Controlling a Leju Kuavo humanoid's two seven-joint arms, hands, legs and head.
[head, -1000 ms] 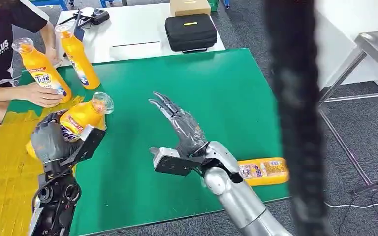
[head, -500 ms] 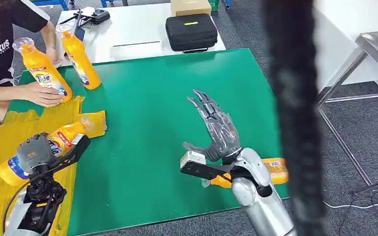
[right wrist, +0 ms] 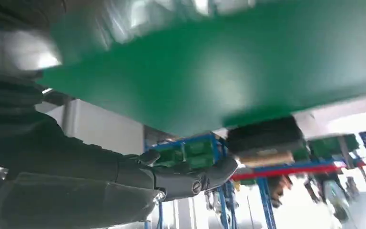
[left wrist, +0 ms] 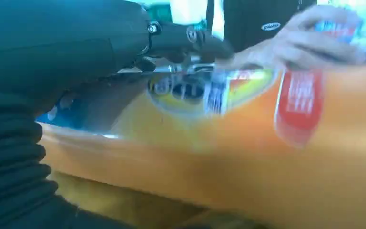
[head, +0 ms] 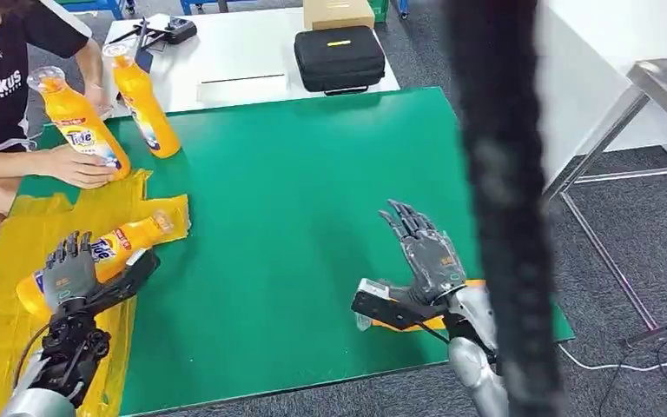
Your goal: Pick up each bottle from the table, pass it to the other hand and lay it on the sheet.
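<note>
- Orange bottle (head: 95, 259) lies on the yellow sheet (head: 0, 330) beside the left hand (head: 69, 271), fingers spread; its label is blurred in the wrist view.
- Right hand (head: 424, 252), fingers apart, hovers near the green mat (head: 295, 174)'s front edge.

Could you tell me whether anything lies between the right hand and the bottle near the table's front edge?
Nothing visible does. The right hand hovers open directly above the lying bottle, whose middle is hidden behind the hand's own wrist and camera mount. The green table around it is bare.
</note>
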